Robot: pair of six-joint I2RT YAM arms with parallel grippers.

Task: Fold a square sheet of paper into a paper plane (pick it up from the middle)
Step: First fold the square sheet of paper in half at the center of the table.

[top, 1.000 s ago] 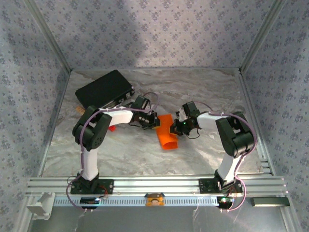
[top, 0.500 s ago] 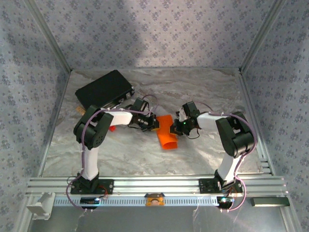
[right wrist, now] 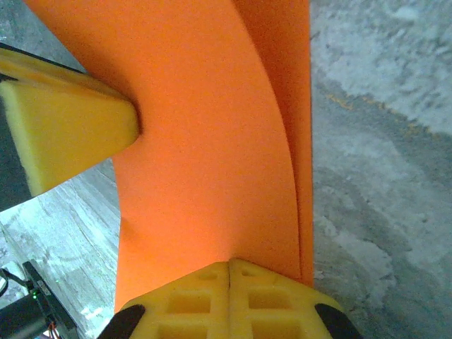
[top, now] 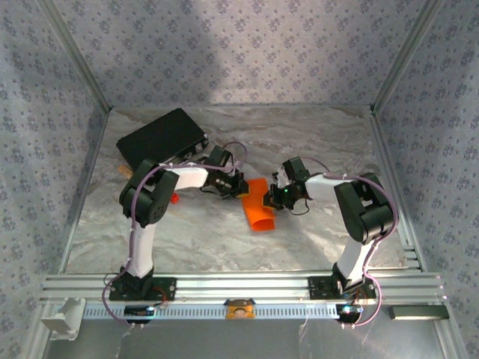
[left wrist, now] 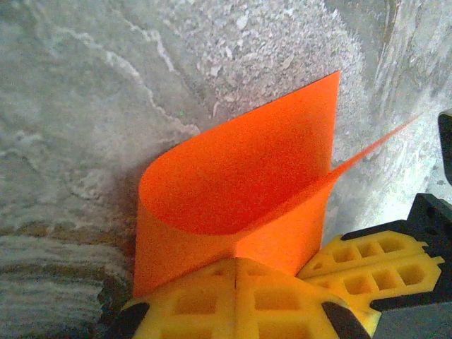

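Orange paper pinched by left end effector and right end effector

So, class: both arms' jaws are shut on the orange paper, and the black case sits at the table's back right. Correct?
No: the case sits at the back left, as the top view shows. Both arms' jaws are shut on the paper.

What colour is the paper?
Bright orange; the paper shows best in the right wrist view.
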